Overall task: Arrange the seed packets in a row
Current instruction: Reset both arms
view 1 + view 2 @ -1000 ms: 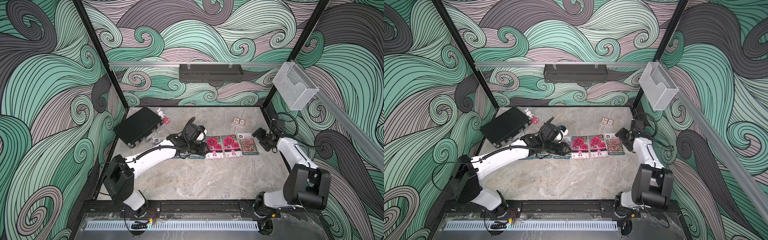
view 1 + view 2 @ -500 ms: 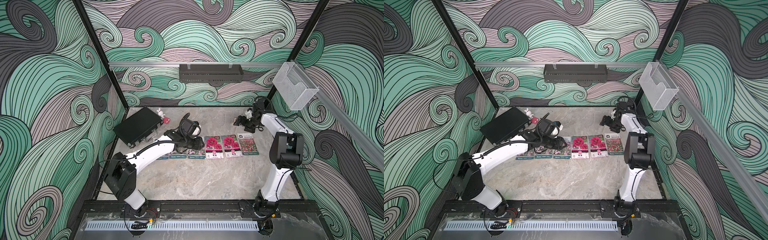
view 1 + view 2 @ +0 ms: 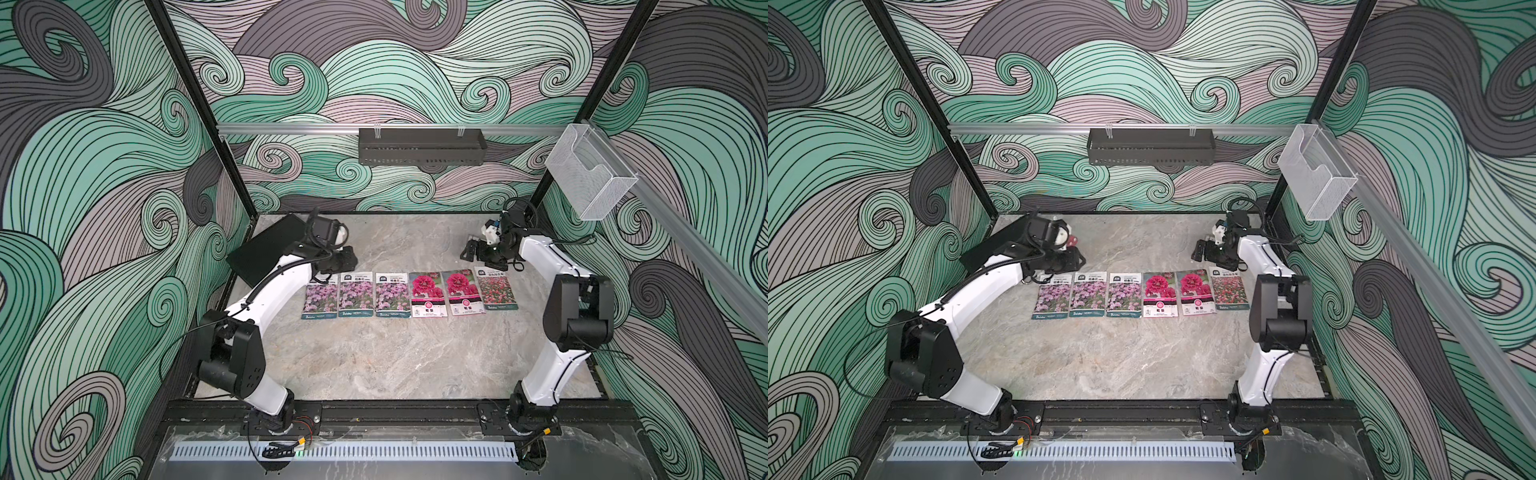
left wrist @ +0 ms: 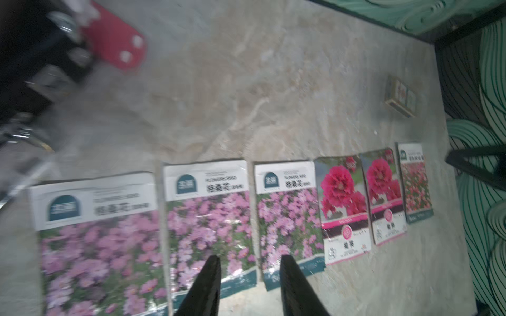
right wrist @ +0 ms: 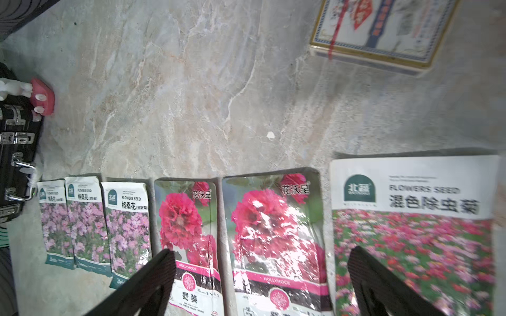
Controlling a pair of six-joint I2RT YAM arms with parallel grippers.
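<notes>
Several seed packets lie flat, side by side, in one row across the table. In both top views, three purple-pink ones (image 3: 356, 294) are at the left, two magenta blooms (image 3: 428, 293) in the middle and one red-pink field (image 3: 495, 289) at the right. My left gripper (image 3: 345, 262) hovers just behind the row's left end. In the left wrist view it (image 4: 250, 258) is open with nothing between its fingers. My right gripper (image 3: 471, 251) hangs behind the right end. In the right wrist view it (image 5: 261, 250) is wide open and holds nothing.
A large black case (image 3: 266, 253) lies at the back left, with a small red and white toy (image 4: 115, 46) beside it. A red-and-white card box (image 5: 383, 32) sits behind the row's right end. A black shelf (image 3: 422, 145) and a clear holder (image 3: 590, 170) hang on the walls.
My left gripper has drawn back from over the purple packets toward the black case, uncovering them. My right arm has raised its elbow and swung to the back left, and its jaws have widened.
</notes>
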